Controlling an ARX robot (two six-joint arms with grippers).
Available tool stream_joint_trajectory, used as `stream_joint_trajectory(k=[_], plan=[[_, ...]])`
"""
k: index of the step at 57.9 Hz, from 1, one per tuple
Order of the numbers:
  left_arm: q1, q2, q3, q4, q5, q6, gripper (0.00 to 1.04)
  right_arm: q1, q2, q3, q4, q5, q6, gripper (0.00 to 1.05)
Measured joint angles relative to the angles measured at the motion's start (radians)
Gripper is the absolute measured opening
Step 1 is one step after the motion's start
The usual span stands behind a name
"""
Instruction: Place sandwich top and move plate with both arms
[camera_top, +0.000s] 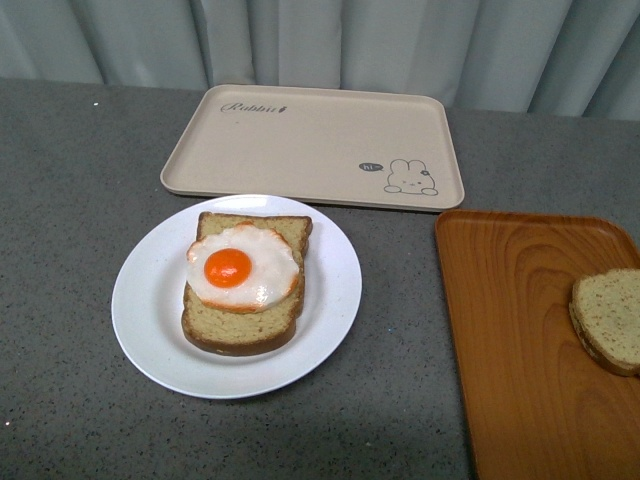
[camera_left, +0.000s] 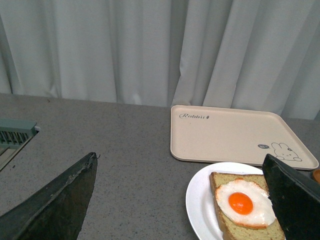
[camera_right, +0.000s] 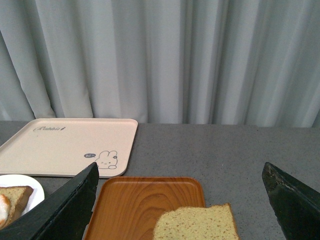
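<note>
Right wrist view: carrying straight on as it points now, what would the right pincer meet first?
Most likely the grey curtain behind the table, passing above the sandwich top on the orange tray, though depth is unclear.

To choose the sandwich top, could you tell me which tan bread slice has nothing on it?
The tan speckled bread slice on the orange wood-grain tray; the other slice on the round white plate carries a fried egg.

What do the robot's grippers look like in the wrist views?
The left gripper has matte black, angular fingers tapering to a wedge, with scuffed grey edges. The right gripper looks the same. No cables or markings are visible; the front view shows neither arm.
</note>
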Motion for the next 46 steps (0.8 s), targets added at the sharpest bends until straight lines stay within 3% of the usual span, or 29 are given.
stream_joint_trajectory(k=[46], plan=[[0.0,0.0,0.0,0.0,0.0,0.0,0.98,0.0,0.0,0.0,0.0,0.0,0.0,0.96]])
